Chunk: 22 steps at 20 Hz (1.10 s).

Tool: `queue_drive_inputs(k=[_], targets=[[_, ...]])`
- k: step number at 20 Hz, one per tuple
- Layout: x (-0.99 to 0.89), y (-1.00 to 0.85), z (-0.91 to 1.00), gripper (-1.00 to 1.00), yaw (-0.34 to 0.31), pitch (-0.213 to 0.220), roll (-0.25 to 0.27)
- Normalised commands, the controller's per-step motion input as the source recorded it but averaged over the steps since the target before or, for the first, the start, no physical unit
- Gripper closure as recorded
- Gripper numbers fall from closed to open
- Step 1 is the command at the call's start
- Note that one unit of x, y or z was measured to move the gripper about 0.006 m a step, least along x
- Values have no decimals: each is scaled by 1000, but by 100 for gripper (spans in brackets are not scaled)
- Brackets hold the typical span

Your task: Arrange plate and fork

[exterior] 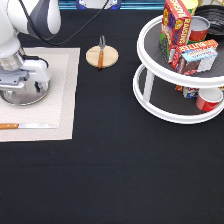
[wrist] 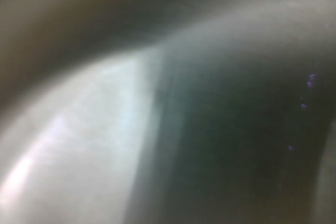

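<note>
The plate [exterior: 25, 94] is a round, shiny silver disc with a raised rim, lying flat on a pale woven placemat [exterior: 62, 95] at the exterior view's left. The gripper [exterior: 21, 86] sits low over the plate's centre, right down at its surface, and its body hides the fingers, so whether it is released or clenched cannot be told. The wrist view shows only a blurred sheen of pale and dark bands (too close to make anything out). The fork [exterior: 101, 52], with silver tines and a brown wooden handle, lies across a round pale wooden coaster [exterior: 102, 56] to the right of the mat; its long axis runs far-to-near, tines pointing to the far side. 1 knife [exterior: 25, 126] with a wooden handle lies along the mat's near edge, blade pointing right. At the right stands a white 2-tier rack [exterior: 150, 95] holding boxes and cans.
</note>
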Motion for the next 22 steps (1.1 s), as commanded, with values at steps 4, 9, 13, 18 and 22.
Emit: queue_drive_inputs(k=[4,9,13,18,22], targets=[[144,396,751,-100,-6,0,-96],[97,398,995,-100,0,0,-74],[-42,676,696,-100,3,-9,-88],[-317,854,287,-100,7,-80,-149],[-641,739,63,-100,0,-166,-135]])
